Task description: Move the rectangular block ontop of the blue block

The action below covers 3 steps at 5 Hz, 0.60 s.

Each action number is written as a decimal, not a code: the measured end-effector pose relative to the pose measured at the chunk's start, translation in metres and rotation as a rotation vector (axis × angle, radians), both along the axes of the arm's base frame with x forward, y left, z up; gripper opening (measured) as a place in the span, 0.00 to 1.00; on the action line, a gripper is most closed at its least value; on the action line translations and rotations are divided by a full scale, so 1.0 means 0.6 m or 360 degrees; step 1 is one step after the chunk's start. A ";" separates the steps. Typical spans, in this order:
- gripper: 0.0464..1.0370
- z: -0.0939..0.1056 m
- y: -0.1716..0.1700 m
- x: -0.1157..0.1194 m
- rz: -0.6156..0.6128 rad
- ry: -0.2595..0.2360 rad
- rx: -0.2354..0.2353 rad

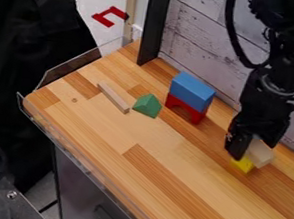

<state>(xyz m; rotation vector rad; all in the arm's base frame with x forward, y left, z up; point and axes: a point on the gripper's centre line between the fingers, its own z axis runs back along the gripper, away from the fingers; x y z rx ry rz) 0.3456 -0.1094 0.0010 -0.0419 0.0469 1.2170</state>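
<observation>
A pale wooden block (pixel 261 154) is at the claw (pixel 251 150), toward the right side of the surface (pixel 106 134). It sits just above and beside a small yellow block (pixel 242 164), overlapping it in view; whether the two touch is hard to make out. Part of the pale block is hidden by the claw. What shows of it slants from upper left down to lower right, with its lower end toward the camera side, but the hidden part leaves its full long axis uncertain. The claw hangs down at this block, and I cannot tell whether it grips it or stands open around it.

A long, thin wooden bar (pixel 113 98) also has a rectangular shape. It lies flat on the left part of the surface, its long axis running from upper left to lower right, and its lower right end comes near the green block (pixel 147 105), which has sloping sides.

The blue block (pixel 191 91) rests on top of a red arch (pixel 186 110), between the green block and the claw. Its long axis is level and also runs from upper left to lower right, in line with the arch beneath. Behind the blocks stands a wall (pixel 196 34) of pale boards.
</observation>
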 end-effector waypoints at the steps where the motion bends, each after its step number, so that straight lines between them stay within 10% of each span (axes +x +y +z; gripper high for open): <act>1: 0.65 -0.001 0.004 0.004 0.0021 0.0007 -0.0008; 3: 0.50 0.006 0.006 0.011 -0.0022 0.0007 -0.0039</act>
